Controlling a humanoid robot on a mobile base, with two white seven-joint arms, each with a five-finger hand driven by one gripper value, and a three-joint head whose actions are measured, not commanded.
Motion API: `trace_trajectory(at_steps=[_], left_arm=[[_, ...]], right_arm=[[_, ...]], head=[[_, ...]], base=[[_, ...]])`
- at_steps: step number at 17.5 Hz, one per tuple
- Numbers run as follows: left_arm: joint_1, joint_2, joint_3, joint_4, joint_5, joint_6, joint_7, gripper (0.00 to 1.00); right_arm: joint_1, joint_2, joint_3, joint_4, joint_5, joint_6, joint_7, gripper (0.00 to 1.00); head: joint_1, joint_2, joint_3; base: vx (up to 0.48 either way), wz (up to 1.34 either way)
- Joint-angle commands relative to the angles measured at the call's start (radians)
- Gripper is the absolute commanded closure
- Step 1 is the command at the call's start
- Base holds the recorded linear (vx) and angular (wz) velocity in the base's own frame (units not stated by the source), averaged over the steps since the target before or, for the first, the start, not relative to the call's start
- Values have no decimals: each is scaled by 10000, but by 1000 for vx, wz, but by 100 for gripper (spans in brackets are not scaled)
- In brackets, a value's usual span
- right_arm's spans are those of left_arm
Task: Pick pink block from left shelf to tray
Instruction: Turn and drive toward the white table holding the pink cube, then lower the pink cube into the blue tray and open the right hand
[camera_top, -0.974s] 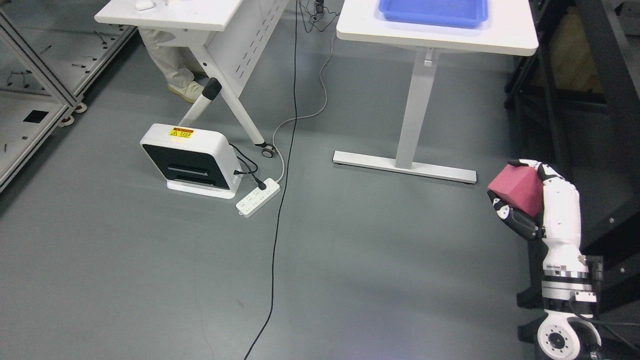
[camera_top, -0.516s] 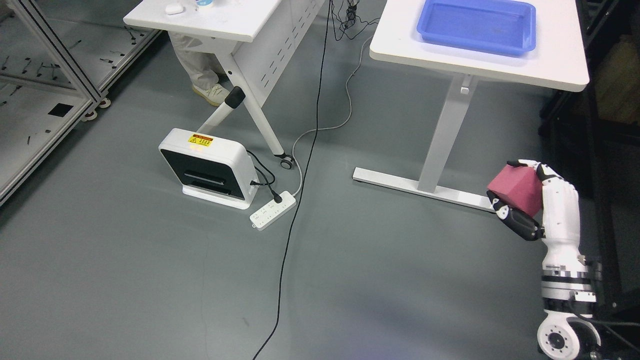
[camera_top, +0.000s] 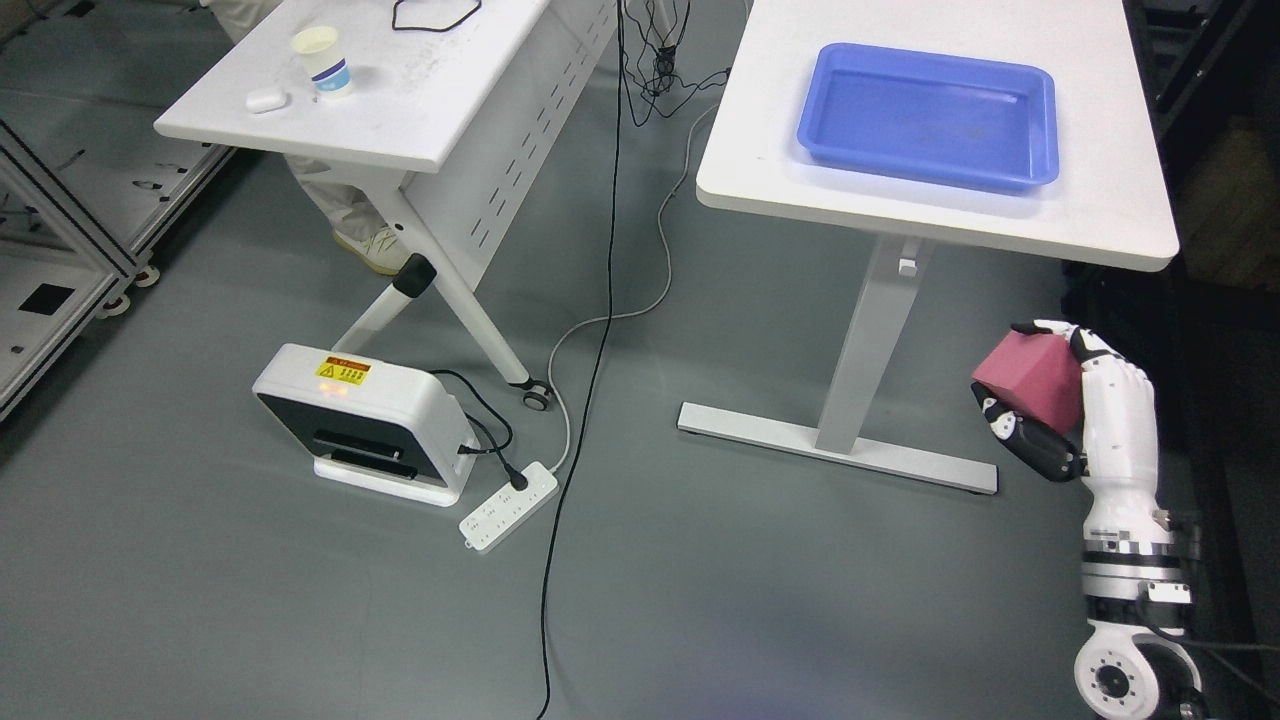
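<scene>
My right hand (camera_top: 1050, 400) is at the right edge of the head view, its arm coming up from the lower right. Its fingers are shut on the pink block (camera_top: 1030, 377), held in the air above the grey floor. The blue tray (camera_top: 928, 115) lies empty on the white table (camera_top: 1100, 215) at the upper right, higher and further off than the hand. The left hand is out of view.
The table's white leg and foot (camera_top: 850, 445) stand left of the hand. A second white table (camera_top: 420, 90) with a cup (camera_top: 322, 62) is at upper left, a person's legs behind it. A white box unit (camera_top: 360, 420), power strip (camera_top: 508, 505) and black cable (camera_top: 580, 400) lie on the floor. A metal rack (camera_top: 50, 260) is far left.
The whole view has shifted as the camera moved: the tables and tray now sit lower and more fully in the picture. The right hand still holds the pink block at the same spot in the frame.
</scene>
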Motion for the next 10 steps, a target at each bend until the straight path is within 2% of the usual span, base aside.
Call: trace_trajectory(at_steps=[1,10], left_arm=[[93,175,0,0,-15,3,8,0],[93,175,0,0,-15,3,8,0]], right_arm=[[0,0,18,0,0,0,9,96],[0,0,64,0,0,-92,85,96]], head=[[0,0,0],[0,0,0]], base=[[379,-107],[365,-11]])
